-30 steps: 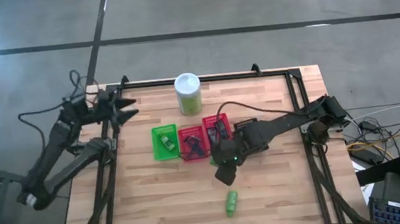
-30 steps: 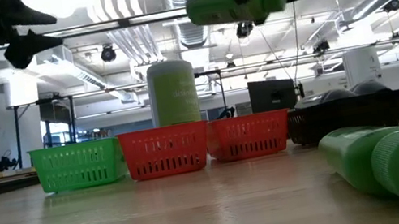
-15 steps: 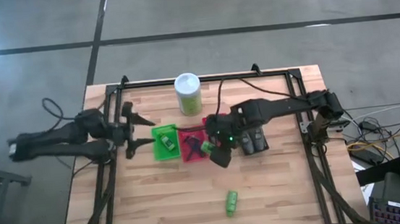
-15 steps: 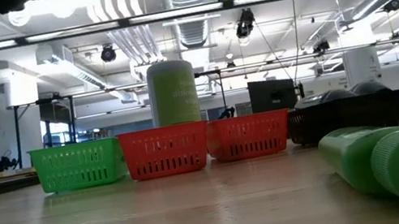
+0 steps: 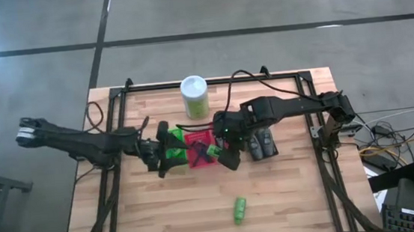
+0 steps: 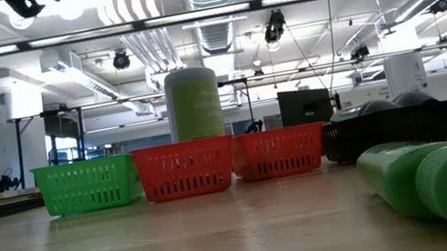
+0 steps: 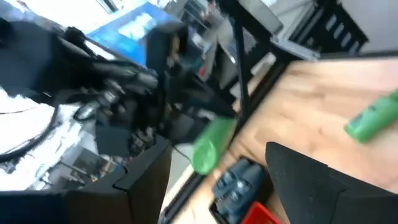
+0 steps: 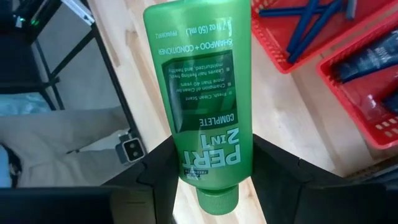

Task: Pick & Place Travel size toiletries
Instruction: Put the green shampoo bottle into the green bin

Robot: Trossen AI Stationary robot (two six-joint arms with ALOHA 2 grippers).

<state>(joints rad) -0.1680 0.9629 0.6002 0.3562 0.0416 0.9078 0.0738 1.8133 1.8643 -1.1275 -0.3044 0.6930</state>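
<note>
The right claw [image 8: 205, 168] pinches a green tube [image 8: 202, 93] high above the red baskets [image 5: 201, 148]. Another green tube [image 5: 239, 209] lies far off, not yet picked. The left claw [image 5: 157, 152] is spread over the green basket [image 5: 171, 148].

the green tube [image 8: 202, 99] reads "pert 2in1", "complete", "shampoo + conditioner", "50 ml".
</note>
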